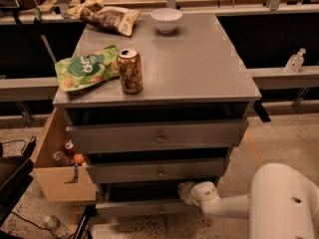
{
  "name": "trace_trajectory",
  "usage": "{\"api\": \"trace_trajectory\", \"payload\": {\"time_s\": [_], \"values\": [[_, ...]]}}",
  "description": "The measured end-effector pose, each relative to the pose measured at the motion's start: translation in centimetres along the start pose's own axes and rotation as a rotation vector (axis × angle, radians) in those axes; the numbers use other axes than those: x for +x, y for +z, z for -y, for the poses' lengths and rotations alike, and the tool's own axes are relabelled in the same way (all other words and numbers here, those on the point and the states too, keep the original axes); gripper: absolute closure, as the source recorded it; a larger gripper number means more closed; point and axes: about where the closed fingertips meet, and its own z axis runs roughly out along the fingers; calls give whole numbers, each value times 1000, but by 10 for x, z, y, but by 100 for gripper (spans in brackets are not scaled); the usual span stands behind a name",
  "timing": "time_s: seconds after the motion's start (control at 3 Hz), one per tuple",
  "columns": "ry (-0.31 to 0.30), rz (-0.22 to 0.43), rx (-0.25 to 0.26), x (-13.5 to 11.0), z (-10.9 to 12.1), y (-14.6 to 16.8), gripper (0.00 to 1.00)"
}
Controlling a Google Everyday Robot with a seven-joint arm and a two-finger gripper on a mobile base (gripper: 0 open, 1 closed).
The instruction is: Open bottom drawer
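Note:
The grey cabinet [199, 83] has three drawer fronts stacked below its top. The bottom drawer [134, 208] is the slimmest, lowest grey front, with a small knob near its middle. It stands slightly out from the cabinet, with a dark gap above it. My gripper [185, 192] reaches in from the lower right on a white arm [229, 205] and sits at the top right edge of the bottom drawer, just under the middle drawer [159, 172].
On the cabinet top stand a brown can [130, 71], a green snack bag [84, 73], a brown chip bag [107, 16] and a white bowl [166, 20]. A wooden box [55, 176] with small items hangs at the cabinet's left. A bottle [52, 225] lies on the floor.

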Motion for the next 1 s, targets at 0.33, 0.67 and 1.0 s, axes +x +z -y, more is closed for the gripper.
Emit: {"api": "trace_trajectory", "payload": {"time_s": [0.33, 0.67, 1.0], "values": [[-11, 1, -25, -1, -2, 8, 100], [7, 21, -105, 4, -29, 8, 100], [10, 25, -114, 2, -29, 4, 100]]}}
